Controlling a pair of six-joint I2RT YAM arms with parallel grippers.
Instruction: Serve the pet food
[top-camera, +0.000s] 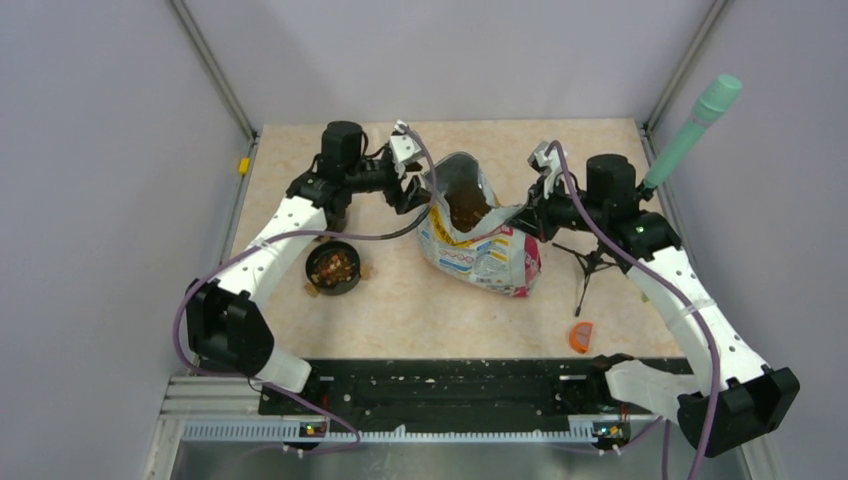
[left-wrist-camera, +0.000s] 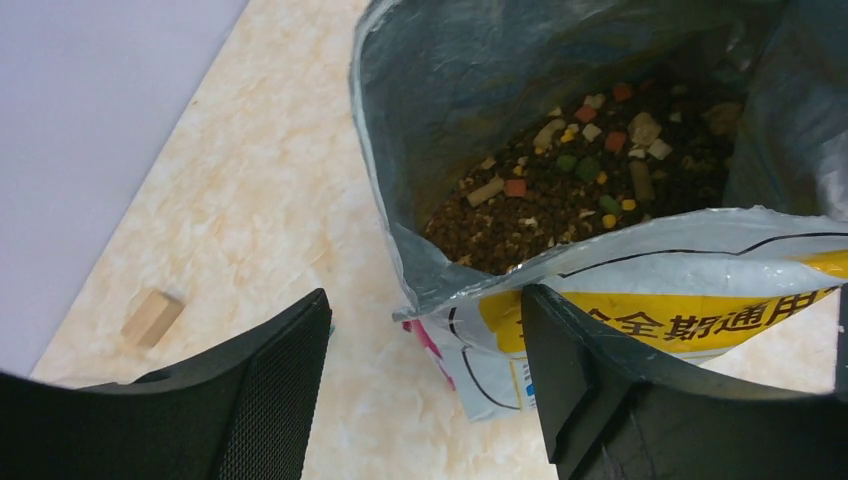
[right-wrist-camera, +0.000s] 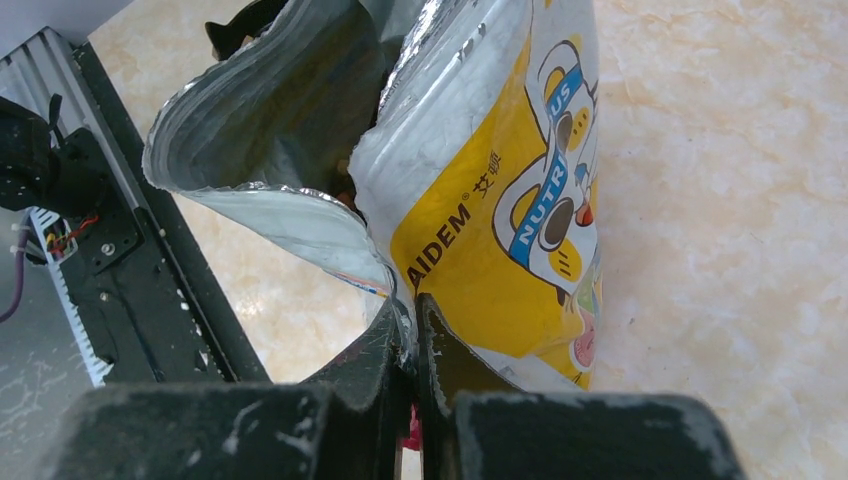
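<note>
The left gripper stands wide, holding nothing, with the crumpled foil lip of the kibble bag just ahead of its fingers and partly between them. The right gripper is pinched tight on the bag's opposite rim, which keeps the mouth up. The pet food heaps inside the bag, beyond the left fingers. More sits in the black bowl back toward that arm's base.

The step in hand looks like taking the near lip. Bite shallow on the folded edge and square to it. Keep the mouth level until both sides are held, or the kibble could spill.

To the left of the open fingers there is bare tabletop and one wooden block, then the wall close by. On the right gripper's outer side a small black tripod crowds any swing.
</note>
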